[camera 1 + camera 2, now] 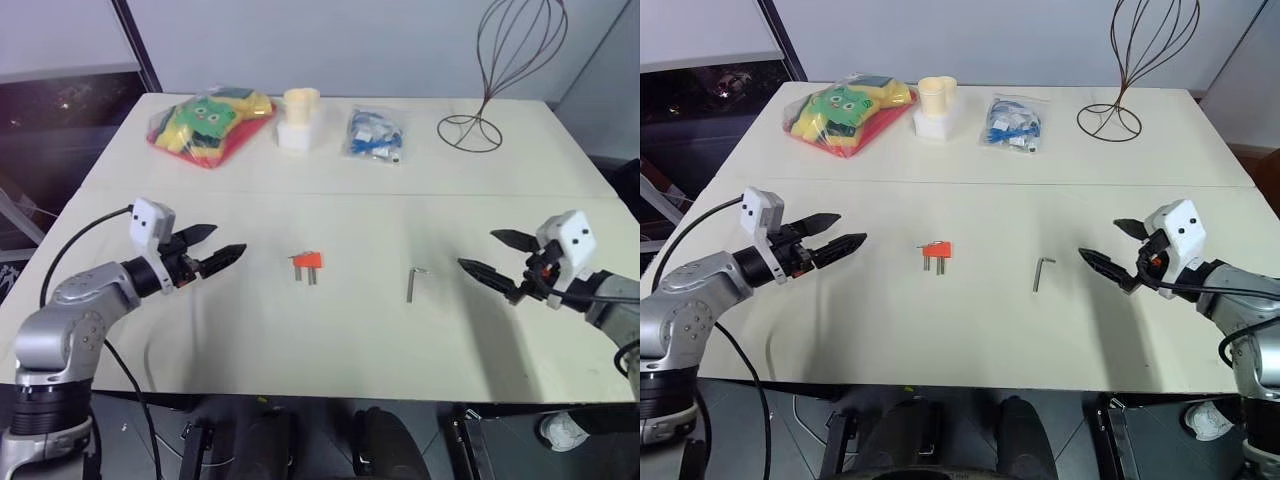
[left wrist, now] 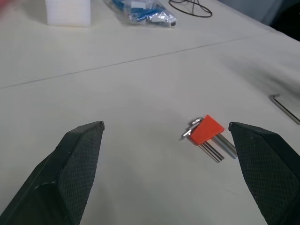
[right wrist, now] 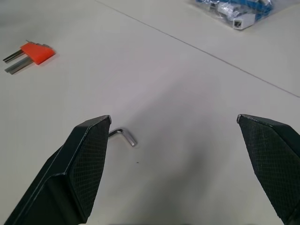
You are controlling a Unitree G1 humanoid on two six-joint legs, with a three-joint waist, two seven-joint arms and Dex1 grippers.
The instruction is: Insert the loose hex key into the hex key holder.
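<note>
The orange-red hex key holder (image 1: 307, 262) lies flat near the middle of the cream table, with short grey keys sticking out toward the front edge. The loose hex key (image 1: 413, 282), a thin grey L-shaped rod, lies on the table to its right. My left gripper (image 1: 218, 243) hovers open to the left of the holder, nothing between its fingers. My right gripper (image 1: 497, 254) hovers open just right of the loose key, also empty. The holder (image 2: 206, 130) shows between the left fingers in the left wrist view. The key's bent end (image 3: 125, 136) shows in the right wrist view.
Along the far side stand a bag of colourful toys (image 1: 208, 123), a white block with a cream cup (image 1: 300, 122), a clear bag of blue parts (image 1: 376, 134) and a wire stand (image 1: 500, 70). The table's front edge (image 1: 330, 392) runs close below both arms.
</note>
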